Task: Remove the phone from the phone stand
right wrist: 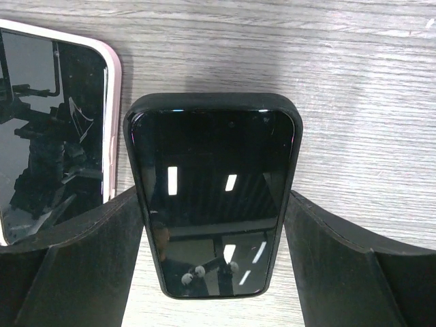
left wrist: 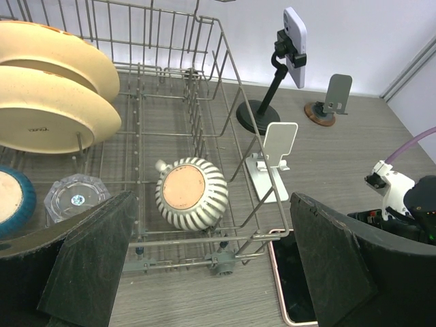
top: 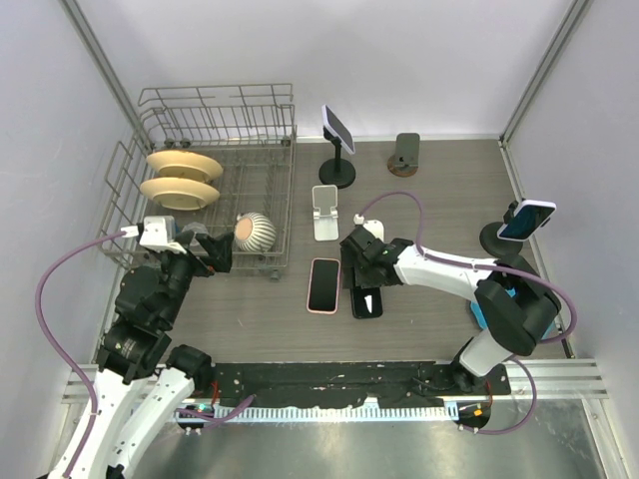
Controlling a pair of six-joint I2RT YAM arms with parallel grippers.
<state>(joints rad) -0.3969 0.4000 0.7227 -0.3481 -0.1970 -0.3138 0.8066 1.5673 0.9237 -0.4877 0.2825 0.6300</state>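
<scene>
Right gripper [right wrist: 212, 197] straddles the black phone [right wrist: 212, 197], one dark finger [right wrist: 88, 259] lying against each long edge. It is squeezing the case. The black phone is held tilted and face up, one end raised off the grey wood-grain table [right wrist: 354, 82] in the middle of the overhead view, its glossy screen framed by a matte, round-cornered case. Just left of it, but flat, lies a pink-cased phone [top: 322, 284]. Above both stands a white stand [top: 325, 212], a folded plate with nothing on it.

Left gripper [left wrist: 211, 231] is spread wide and holds nothing, at the near edge of a wire rack [top: 215, 110] in the upper left. Inside the rack two cream plates [top: 183, 165] stand on edge, a round striped pot [top: 258, 232] lies on its side, and a blue-rimmed bowl [left wrist: 10, 197] sits beside a clear glass [left wrist: 71, 197].

Further back, a black pole stand [top: 339, 165] carries a tilted phone [top: 337, 128].
</scene>
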